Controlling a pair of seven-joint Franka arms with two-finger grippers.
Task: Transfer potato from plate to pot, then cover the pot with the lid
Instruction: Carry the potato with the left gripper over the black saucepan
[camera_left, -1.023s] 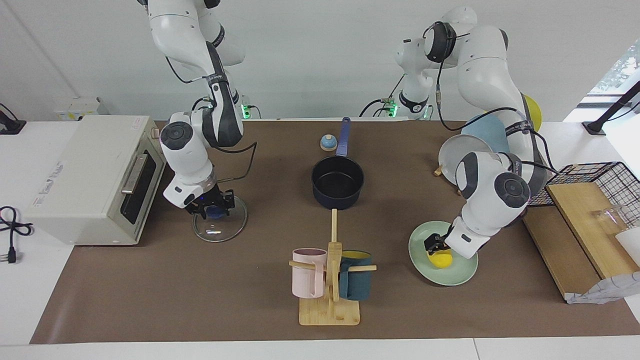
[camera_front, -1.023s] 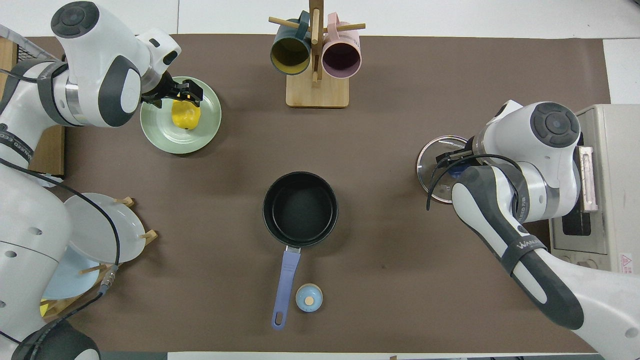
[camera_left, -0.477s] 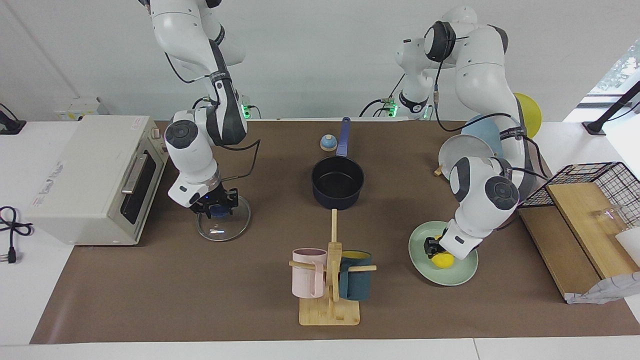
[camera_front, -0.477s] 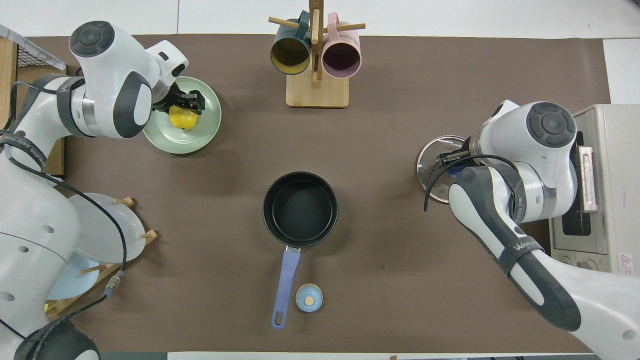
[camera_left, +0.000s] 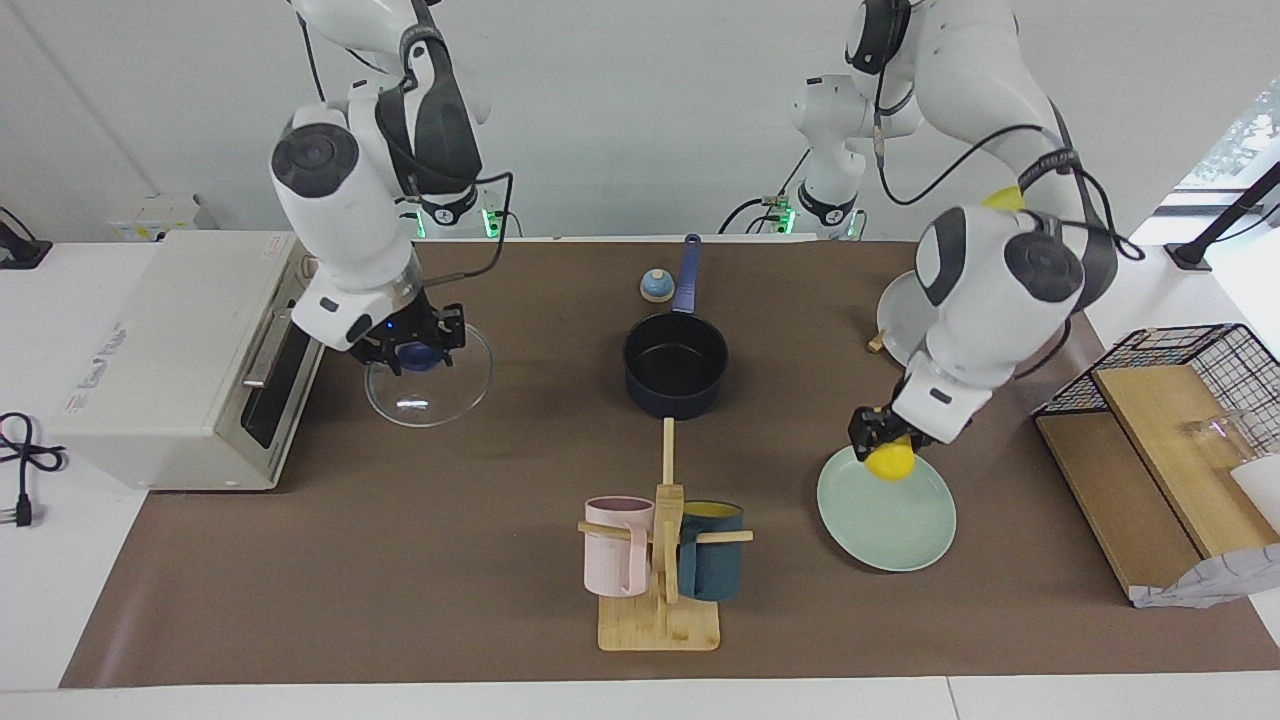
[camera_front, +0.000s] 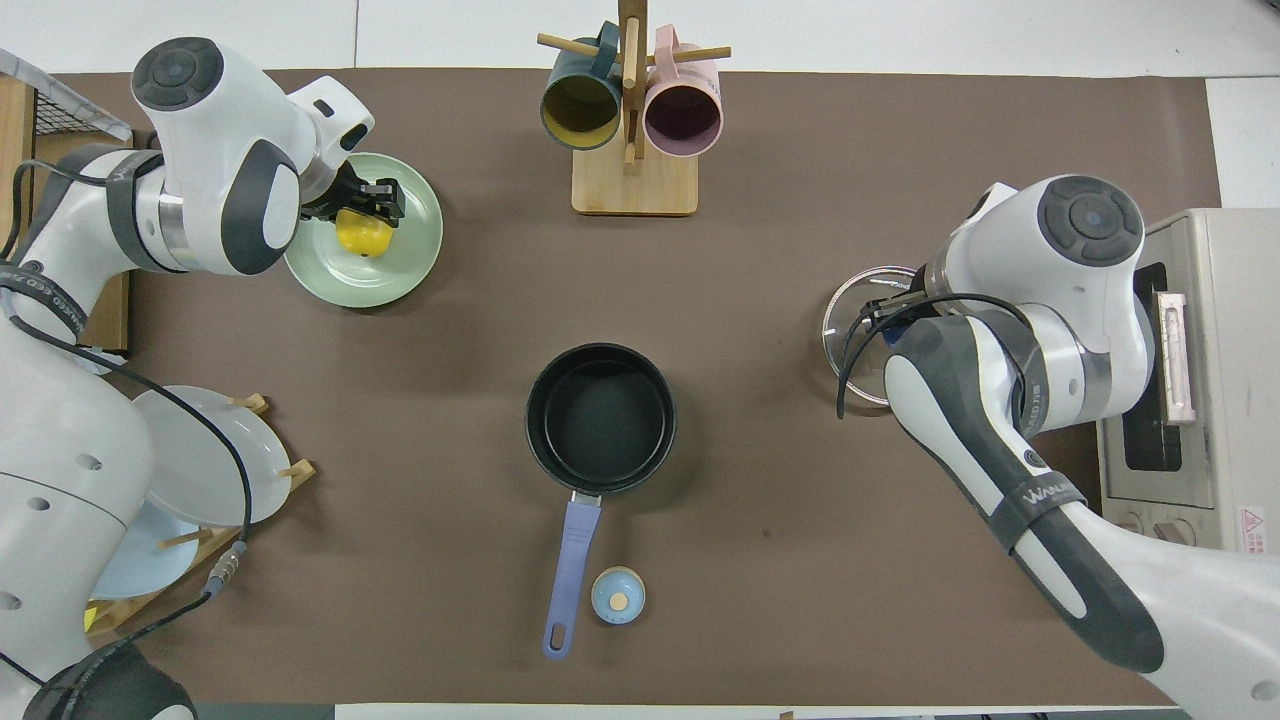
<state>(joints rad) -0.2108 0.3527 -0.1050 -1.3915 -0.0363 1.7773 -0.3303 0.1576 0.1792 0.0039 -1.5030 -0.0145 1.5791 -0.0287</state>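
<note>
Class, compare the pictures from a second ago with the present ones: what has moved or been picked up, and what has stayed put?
Both arms have risen with their loads. The left gripper, shut on the potato, has lifted it off the plate and holds it above the plate. The right gripper, shut on the lid's knob, has raised the lid off the table. The pot, plate, mug stand and toaster oven stayed in place.

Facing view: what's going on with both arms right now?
The left gripper is shut on the small bright-yellow oval potato, lifted clear of the round pale mint-green plate. The right gripper holds the round clear glass lid by its blue knob, raised off the table in front of the white toaster oven. The dark round pot with the blue handle stands empty mid-table.
</note>
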